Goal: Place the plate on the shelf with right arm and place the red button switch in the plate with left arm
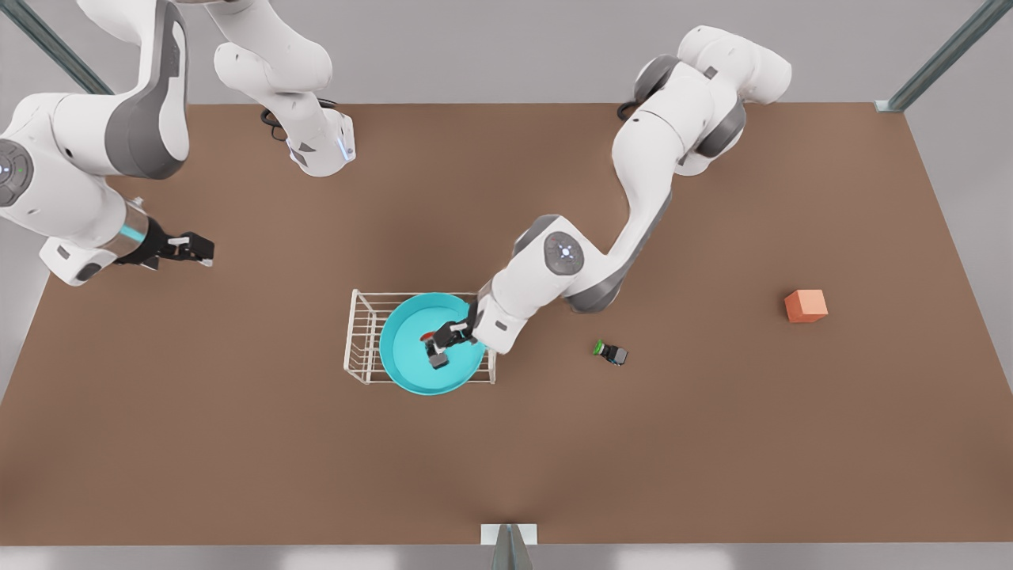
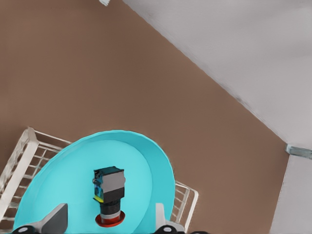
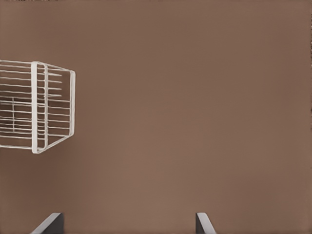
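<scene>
The turquoise plate (image 1: 405, 360) rests on top of the white wire shelf (image 1: 361, 336) near the table's middle. The red button switch (image 1: 435, 352) stands upside down in the plate, on its red cap. My left gripper (image 1: 440, 342), on the arm from the front view's right, hovers just over it and is open. In the left wrist view the switch (image 2: 109, 194) lies between the spread fingers (image 2: 54, 220) without touching them, on the plate (image 2: 63, 170) over the shelf (image 2: 23, 152). My right gripper (image 1: 199, 249) waits open at the front view's left, and its wrist view shows the shelf (image 3: 39, 112).
A like switch with a green cap (image 1: 611, 351) lies on the brown table to the front view's right of the shelf. An orange cube (image 1: 806, 305) sits farther right. The left arm's forearm reaches in over the shelf's right side.
</scene>
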